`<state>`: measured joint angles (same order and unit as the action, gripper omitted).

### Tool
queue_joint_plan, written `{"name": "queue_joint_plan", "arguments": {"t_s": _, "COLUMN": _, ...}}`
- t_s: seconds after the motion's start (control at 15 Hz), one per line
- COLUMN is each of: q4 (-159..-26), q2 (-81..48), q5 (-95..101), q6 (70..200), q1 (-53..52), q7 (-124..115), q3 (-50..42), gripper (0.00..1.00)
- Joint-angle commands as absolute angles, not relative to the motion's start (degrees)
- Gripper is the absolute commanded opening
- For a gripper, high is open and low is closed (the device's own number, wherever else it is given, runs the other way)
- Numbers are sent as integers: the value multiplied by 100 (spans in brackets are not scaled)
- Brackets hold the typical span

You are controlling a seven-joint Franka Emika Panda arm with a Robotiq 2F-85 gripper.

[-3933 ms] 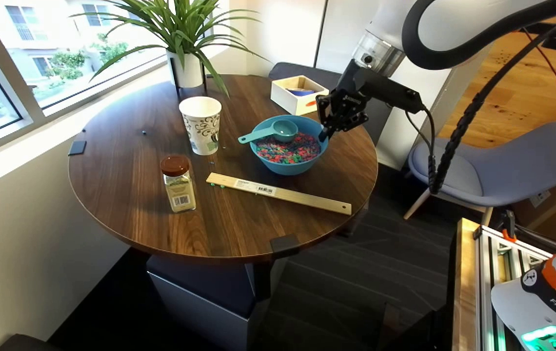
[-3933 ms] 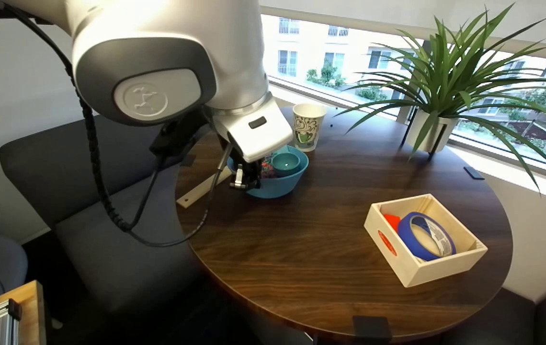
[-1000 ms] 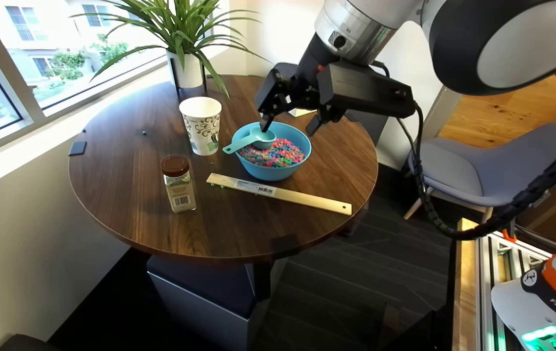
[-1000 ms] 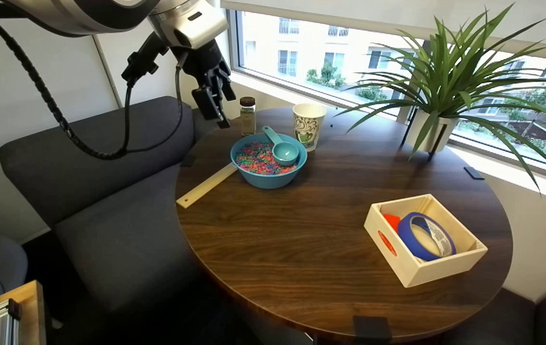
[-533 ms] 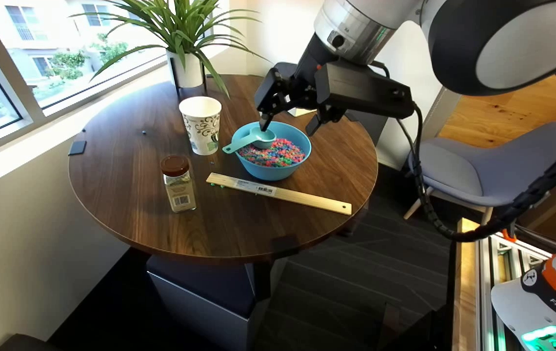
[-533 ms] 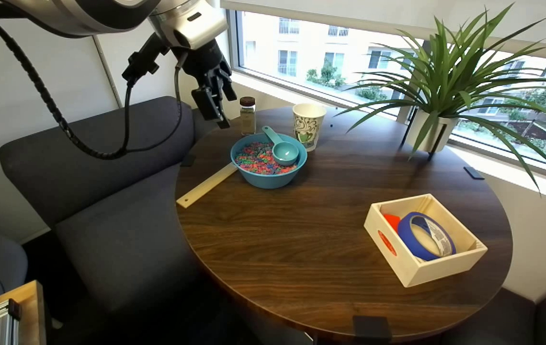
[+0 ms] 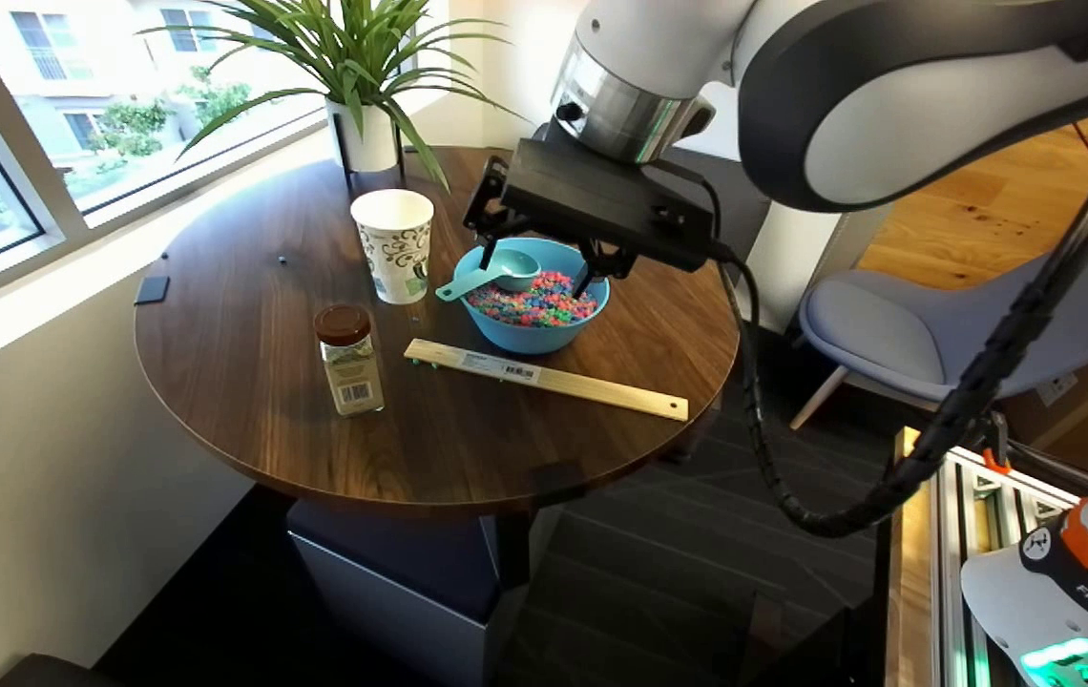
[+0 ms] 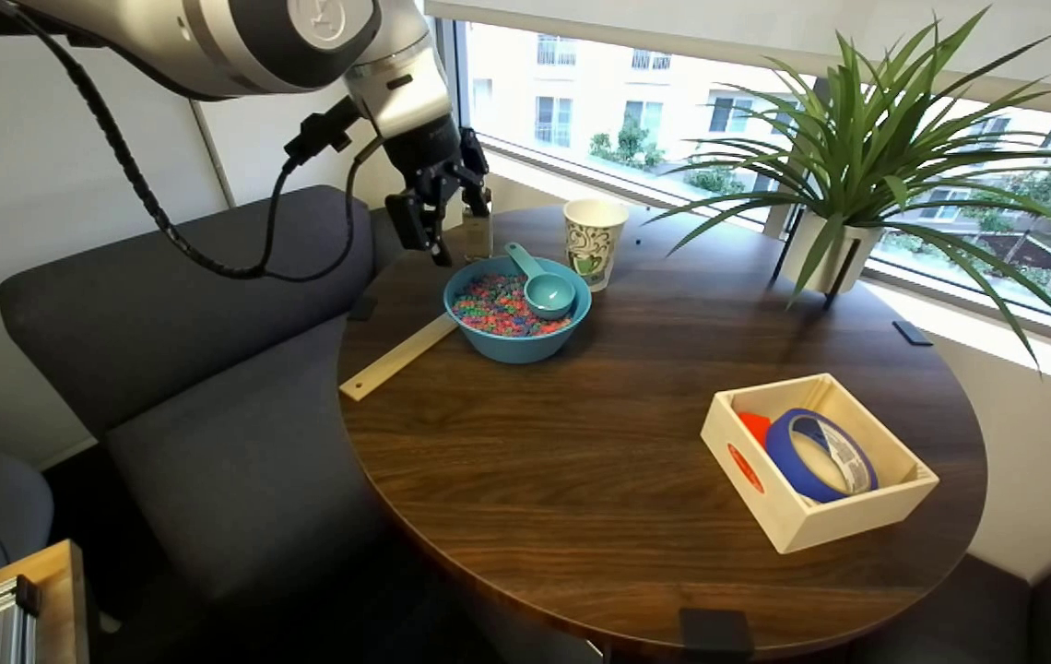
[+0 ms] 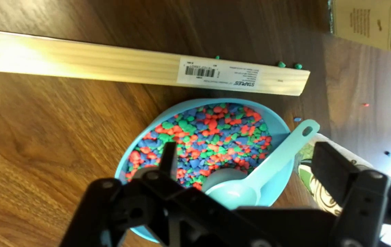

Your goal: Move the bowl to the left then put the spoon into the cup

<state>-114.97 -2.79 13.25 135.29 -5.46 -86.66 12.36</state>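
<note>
The blue bowl (image 7: 527, 337) stands upright on the round table, filled with red, green and blue bits; its side (image 8: 514, 349) also shows from across. A teal measuring spoon (image 9: 274, 164) lies in it, scoop inside and handle over the rim towards the cup. The patterned white paper cup (image 7: 395, 250) stands upright close beside the bowl, partly behind a finger in the wrist view. My gripper (image 7: 534, 275) hangs over the bowl, pointing down, jaws wide apart. In the wrist view the spoon lies between the fingers (image 9: 169, 159), untouched as far as I can see.
A flat wooden ruler (image 7: 592, 386) lies right by the bowl. A spice jar (image 7: 351, 367) with a brown lid stands near the cup. The wooden box (image 8: 770, 503) holding blue tape sits farther off. Beyond the table rises a potted plant (image 7: 367, 138).
Almost four seconds ago the gripper was at the bowl's rim; since then the bowl has slid nearer the cup. In the last half second the open gripper has shifted a little above the bowl, pointing more steeply down.
</note>
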Motion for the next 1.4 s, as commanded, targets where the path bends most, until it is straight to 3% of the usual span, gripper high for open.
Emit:
{"name": "queue_joint_plan", "arguments": {"t_s": 0.0, "q4": -11429, "q2": -324, "q5": 1268, "q6": 13560, "q1": -724, "q7": -8649, "q3": 1036, "gripper": 100}}
{"name": "queue_joint_plan", "arguments": {"t_s": 0.67, "q4": -9897, "q2": -1469, "q5": 1227, "q6": 11913, "q1": -856, "q7": -10449, "q3": 633, "gripper": 98}}
{"name": "queue_joint_plan", "arguments": {"t_s": 0.73, "q4": -9740, "q2": -1581, "q5": 1191, "q6": 11799, "q1": -887, "q7": -10572, "q3": 604, "gripper": 93}}
{"name": "queue_joint_plan", "arguments": {"t_s": 1.0, "q4": -9224, "q2": -1949, "q5": 996, "q6": 11729, "q1": -1007, "q7": -11192, "q3": 476, "gripper": 56}}
{"name": "queue_joint_plan", "arguments": {"t_s": 1.33, "q4": -8812, "q2": -2247, "q5": 982, "q6": 11838, "q1": -1109, "q7": -11700, "q3": 302, "gripper": 63}}
